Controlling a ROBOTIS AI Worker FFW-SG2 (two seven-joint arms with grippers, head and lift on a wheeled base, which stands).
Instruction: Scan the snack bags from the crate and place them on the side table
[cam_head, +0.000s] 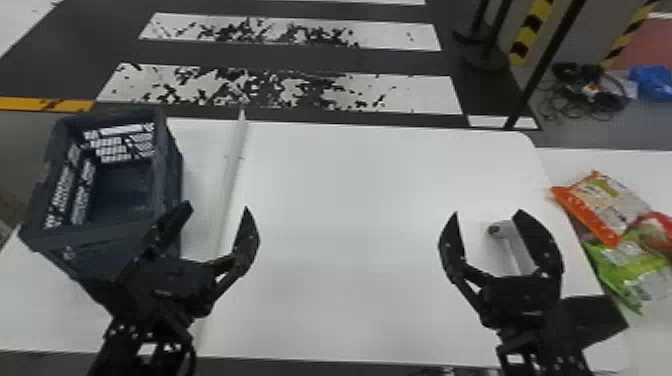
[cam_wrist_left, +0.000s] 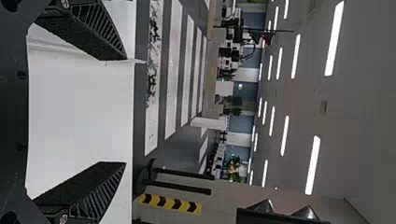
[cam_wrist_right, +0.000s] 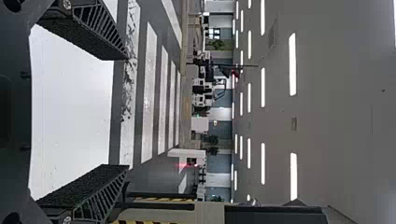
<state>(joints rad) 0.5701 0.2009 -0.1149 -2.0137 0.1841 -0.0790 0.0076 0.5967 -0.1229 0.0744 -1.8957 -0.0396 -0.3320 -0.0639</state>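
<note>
Head view shows two black two-fingered grippers poised above a broad white tabletop (cam_head: 350, 180), both with their jaws spread wide. The left gripper (cam_head: 217, 205) stands by the near corner of a dark blue-grey plastic crate (cam_head: 100, 233) with openwork walls; one finger overlaps the crate's side in the view, though whether the two touch cannot be told. Across a long, pale raised strip (cam_head: 231, 175) from the crate, the right gripper (cam_head: 488, 212) frames part of a light grey, rod-like object (cam_head: 511, 235) with a dark round end; contact between them cannot be confirmed. Beyond the tabletop's edge on the robot's right, snack bags lie on a white side table (cam_head: 595, 159): an orange-and-white bag (cam_head: 602, 202), a shiny green bag (cam_head: 627, 265) overlapping it in the view, and a red bag (cam_head: 662, 222) beside them.

Left wrist view looks out between the left gripper's (cam_wrist_left: 124, 111) two ribbed black fingers, set far apart with bare air between their tips and white tabletop behind.

Right wrist view finds the right gripper (cam_wrist_right: 127, 112) likewise wide, its ribbed fingers well apart and clasping only air, against white tabletop and the striped floor (cam_wrist_right: 148, 93) beyond.
</note>
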